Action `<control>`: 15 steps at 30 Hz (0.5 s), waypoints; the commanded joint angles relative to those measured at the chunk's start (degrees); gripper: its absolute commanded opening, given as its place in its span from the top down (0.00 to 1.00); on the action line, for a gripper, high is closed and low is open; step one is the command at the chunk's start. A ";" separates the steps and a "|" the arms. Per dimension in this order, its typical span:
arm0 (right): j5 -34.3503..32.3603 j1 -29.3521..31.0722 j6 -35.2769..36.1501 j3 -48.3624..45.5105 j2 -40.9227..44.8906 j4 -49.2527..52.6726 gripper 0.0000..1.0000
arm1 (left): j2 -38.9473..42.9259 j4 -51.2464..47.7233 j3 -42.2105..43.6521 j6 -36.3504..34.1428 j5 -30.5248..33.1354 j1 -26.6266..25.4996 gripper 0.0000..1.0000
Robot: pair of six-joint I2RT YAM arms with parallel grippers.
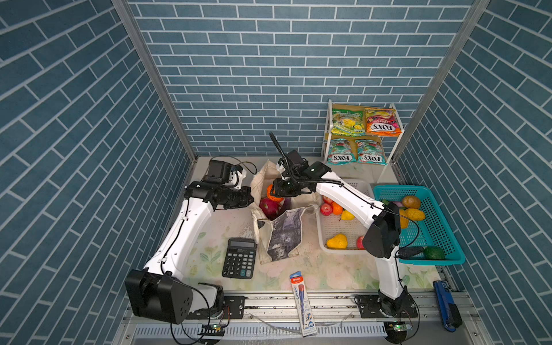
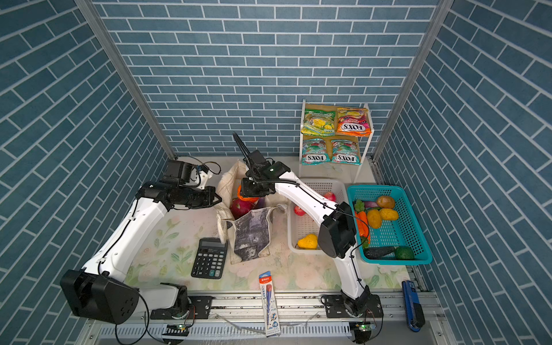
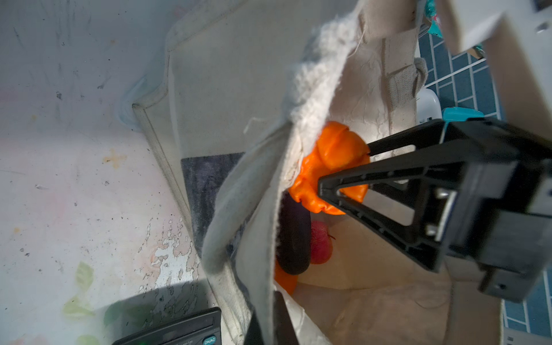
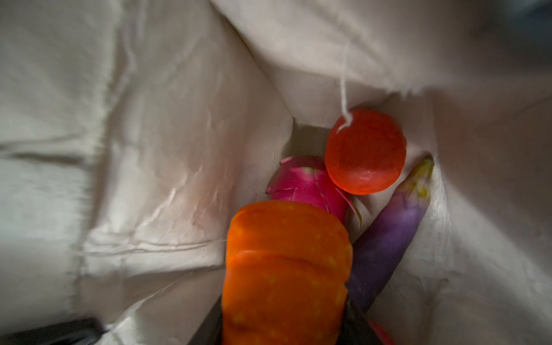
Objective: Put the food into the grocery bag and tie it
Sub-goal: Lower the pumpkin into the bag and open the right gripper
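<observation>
1. Loading in hand: the right gripper [image 3: 343, 168] clasps a ridged orange fruit [image 4: 286, 263] in the mouth of the bag [image 1: 283, 236], above a dragon fruit [image 4: 307, 185] and eggplant [image 4: 394, 227]
2. The left gripper [image 2: 218, 199], closed, pinches the bag rim open
3. Next: part the right jaws, then lift clear

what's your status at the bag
Left gripper shut on grocery bag rim. Right gripper holds ridged orange fruit inside bag mouth. Dragon fruit, eggplant in. Nothing blocking.

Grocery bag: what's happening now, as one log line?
left gripper: pinching grocery bag rim | right gripper: holding orange toy inside it | tied: no
</observation>
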State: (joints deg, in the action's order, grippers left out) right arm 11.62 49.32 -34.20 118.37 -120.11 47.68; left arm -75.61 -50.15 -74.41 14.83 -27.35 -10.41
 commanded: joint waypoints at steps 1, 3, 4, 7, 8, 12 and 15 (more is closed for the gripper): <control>1.50 0.82 2.44 1.70 -2.18 2.50 0.59 | -0.63 1.46 -0.30 -0.33 -0.86 -0.13 1.00; 1.20 0.86 3.05 1.78 -3.35 2.81 0.58 | -0.78 1.46 -0.03 -0.50 -0.86 -0.13 1.00; 0.82 0.89 3.24 1.89 -3.86 3.07 0.58 | -0.87 1.54 0.06 -0.50 -0.86 -0.13 1.00; -0.16 0.89 4.12 2.57 -5.13 3.56 0.54 | -0.85 1.72 0.15 -0.50 -0.86 -0.13 1.00; -0.51 0.84 4.30 2.93 -5.13 3.80 0.52 | -0.85 1.72 0.14 -0.50 -0.86 -0.13 1.00; -1.60 0.87 5.23 4.91 -7.50 5.05 0.08 | -0.95 1.64 0.14 -0.74 -0.95 -0.13 1.00; -3.90 0.97 6.31 7.46 -6.88 7.10 0.01 | -0.94 1.33 0.01 -1.10 -0.95 -0.13 1.00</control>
State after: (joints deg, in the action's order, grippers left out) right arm 10.44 50.00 -30.02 122.61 -127.59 51.90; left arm -76.14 -49.52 -74.41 14.72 -27.90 -10.41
